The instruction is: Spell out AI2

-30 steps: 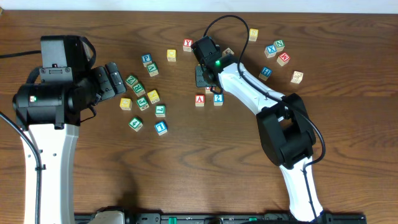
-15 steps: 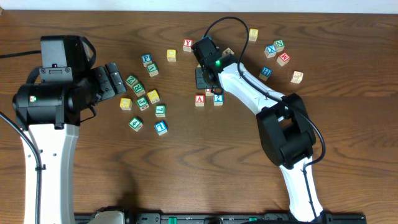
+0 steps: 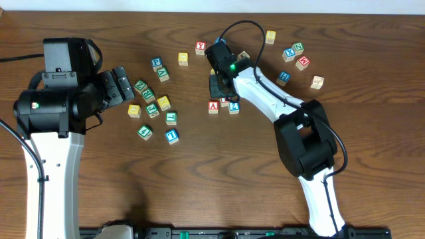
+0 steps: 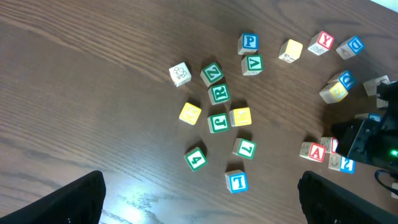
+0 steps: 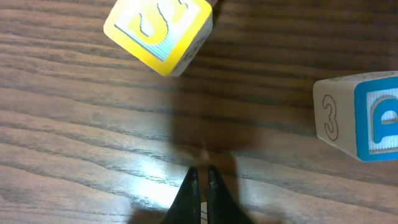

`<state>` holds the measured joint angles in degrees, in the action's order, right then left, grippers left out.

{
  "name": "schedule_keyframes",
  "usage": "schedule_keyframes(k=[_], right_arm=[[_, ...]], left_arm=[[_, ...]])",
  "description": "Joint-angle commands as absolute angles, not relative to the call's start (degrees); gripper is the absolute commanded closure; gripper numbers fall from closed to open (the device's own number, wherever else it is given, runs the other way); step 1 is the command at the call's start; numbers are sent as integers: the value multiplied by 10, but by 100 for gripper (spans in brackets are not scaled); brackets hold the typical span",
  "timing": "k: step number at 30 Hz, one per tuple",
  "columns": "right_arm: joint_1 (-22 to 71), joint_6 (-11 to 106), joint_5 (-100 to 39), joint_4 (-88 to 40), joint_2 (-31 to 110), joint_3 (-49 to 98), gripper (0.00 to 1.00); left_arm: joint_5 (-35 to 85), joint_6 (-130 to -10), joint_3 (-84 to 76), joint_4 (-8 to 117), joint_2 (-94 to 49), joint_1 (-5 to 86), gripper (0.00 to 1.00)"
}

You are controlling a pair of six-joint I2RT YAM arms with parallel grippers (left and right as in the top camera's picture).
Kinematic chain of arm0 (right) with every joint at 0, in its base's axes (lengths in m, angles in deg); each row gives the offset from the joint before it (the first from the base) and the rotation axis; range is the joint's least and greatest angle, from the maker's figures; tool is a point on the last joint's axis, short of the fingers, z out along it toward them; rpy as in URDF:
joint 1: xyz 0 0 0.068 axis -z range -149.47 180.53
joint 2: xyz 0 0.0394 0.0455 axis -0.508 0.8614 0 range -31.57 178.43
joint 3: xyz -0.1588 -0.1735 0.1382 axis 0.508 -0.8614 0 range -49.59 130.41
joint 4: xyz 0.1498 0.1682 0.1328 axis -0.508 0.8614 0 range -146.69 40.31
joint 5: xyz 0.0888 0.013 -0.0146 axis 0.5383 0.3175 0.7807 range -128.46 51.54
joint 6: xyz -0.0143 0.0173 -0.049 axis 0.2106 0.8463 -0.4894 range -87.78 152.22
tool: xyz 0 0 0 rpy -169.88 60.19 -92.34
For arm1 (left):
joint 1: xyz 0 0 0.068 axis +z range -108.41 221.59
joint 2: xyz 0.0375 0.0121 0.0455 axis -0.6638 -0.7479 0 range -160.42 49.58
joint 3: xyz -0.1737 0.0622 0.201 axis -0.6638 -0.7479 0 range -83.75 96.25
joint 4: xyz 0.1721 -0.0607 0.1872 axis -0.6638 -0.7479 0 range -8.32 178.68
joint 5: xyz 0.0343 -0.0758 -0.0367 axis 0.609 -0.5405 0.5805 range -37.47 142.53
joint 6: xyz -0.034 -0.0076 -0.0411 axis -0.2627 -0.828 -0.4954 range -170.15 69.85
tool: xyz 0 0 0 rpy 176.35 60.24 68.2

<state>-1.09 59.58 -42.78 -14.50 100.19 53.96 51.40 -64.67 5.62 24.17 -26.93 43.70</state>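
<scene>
A block with a red A [image 3: 213, 106] and a block with a blue 2 [image 3: 234, 107] lie side by side in mid-table, with a red-edged block [image 3: 224, 101] between and just behind them. They also show in the left wrist view: the A [image 4: 316, 151] and the 2 [image 4: 346, 165]. My right gripper [image 3: 220, 83] is just behind this group, low over the wood. In the right wrist view its fingers [image 5: 200, 177] are pressed together with nothing clearly held. My left gripper [image 3: 123, 83] is open and empty, its fingers [image 4: 202, 199] spread wide above the left cluster.
A cluster of green, yellow and blue letter blocks [image 3: 153, 106] lies left of centre, including a blue block [image 3: 172, 136]. More blocks [image 3: 295, 56] sit at the far right. A yellow block [image 5: 158, 31] and a blue block with a 3 on its side [image 5: 360, 118] lie ahead of the right fingers.
My right gripper has edged slightly toward the front. The red-edged block and the 2 block have shifted a little that way. The left arm has not moved.
</scene>
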Motion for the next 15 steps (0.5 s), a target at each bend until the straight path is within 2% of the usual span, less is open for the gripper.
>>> schedule_keyframes(k=[1,15], right_arm=[[-12,596,-423,-143,1010,549,99],[-15,627,-423,-138,1010,549,99]], left_arm=[[521,-637,54,240,-274,439,2],[521,-637,54,240,-274,439,2]])
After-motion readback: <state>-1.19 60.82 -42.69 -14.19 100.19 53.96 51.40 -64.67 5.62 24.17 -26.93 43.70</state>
